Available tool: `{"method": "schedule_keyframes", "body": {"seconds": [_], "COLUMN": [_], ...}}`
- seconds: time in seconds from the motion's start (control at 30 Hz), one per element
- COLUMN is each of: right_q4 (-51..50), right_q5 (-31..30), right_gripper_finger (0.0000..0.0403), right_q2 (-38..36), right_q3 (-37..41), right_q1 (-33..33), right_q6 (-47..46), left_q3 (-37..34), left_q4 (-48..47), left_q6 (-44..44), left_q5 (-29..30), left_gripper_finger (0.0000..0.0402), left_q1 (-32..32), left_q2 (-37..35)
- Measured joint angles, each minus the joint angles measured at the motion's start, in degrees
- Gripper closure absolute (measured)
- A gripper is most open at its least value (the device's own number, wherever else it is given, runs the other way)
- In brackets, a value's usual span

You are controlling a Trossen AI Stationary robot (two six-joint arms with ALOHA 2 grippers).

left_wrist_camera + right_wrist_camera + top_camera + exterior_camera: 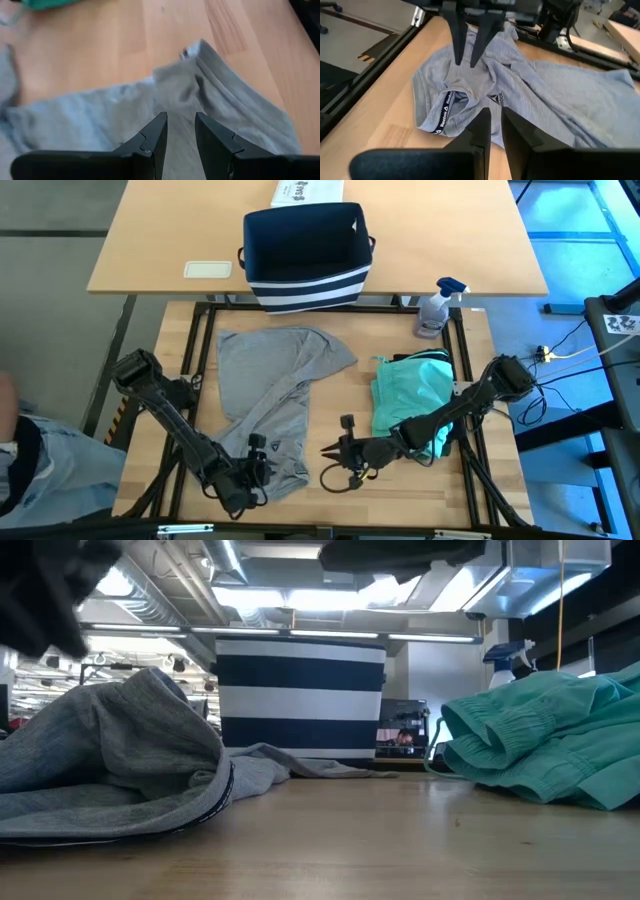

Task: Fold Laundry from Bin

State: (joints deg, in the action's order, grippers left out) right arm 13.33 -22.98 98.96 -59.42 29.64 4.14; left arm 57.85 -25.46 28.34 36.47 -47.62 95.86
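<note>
Laundry half sorted: grey T-shirt (275,395) spread crumpled on the near table for folding.

Left gripper (250,472) hangs over the shirt's near collar end, fingers slightly parted and pinching nothing, likely lined up to take that edge. Right gripper (335,452) hovers over bare wood just right of the shirt, fingers nearly pressed together and empty, probably waiting for the opposite side. Teal piece (410,395) lies bunched at the right, set aside so the grey one has room. Bin (305,255) stands on the far table.
</note>
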Motion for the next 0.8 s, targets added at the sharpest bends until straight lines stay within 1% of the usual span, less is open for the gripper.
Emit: {"method": "schedule_keyframes", "body": {"seconds": [0.1, 0.23, 0.33, 0.4, 0.47, 0.57, 0.7, 0.8], "right_q4": [0.2, 0.2, 0.6, 0.4, 1.1, 1.6, 4.8, 3.7], "right_q5": [0.0, 1.4, 2.9, 3.1, 3.4, 3.5, 2.8, -0.6], "right_gripper_finger": [0.0359, 0.0359, 0.0359, 0.0358, 0.0353, 0.0329, 0.0282, 0.0252], "right_q2": [0.0, 0.0, 0.4, 0.7, 1.3, 2.1, 3.8, 4.5], "right_q3": [0.2, 0.2, 0.2, 0.2, 0.1, 0.1, 0.0, -0.7], "right_q1": [0.0, 0.0, 0.0, 0.0, -0.1, -0.2, -0.6, -1.3], "right_q6": [-0.9, -1.0, -1.1, -1.1, -1.0, -0.9, -0.8, -0.8], "left_q3": [-5.7, -13.2, -16.4, -16.9, -17.0, -17.0, -17.0, -17.0], "left_q4": [6.6, 16.0, 20.5, 20.5, 20.5, 19.2, 16.0, 11.6], "left_q6": [1.7, 3.2, 5.5, 7.4, 7.7, 8.7, 9.3, 11.3], "left_q5": [-2.1, -2.6, -4.2, -5.3, -8.2, -11.7, -10.5, -10.3], "left_gripper_finger": [0.0306, 0.0306, 0.0306, 0.0306, 0.0306, 0.0306, 0.0306, 0.0306], "left_q1": [0.0, 0.0, 0.5, 1.2, 2.0, 3.1, 4.7, 6.4], "left_q2": [-1.8, -6.9, -10.2, -10.5, -9.9, -8.5, -8.5, -8.5]}}
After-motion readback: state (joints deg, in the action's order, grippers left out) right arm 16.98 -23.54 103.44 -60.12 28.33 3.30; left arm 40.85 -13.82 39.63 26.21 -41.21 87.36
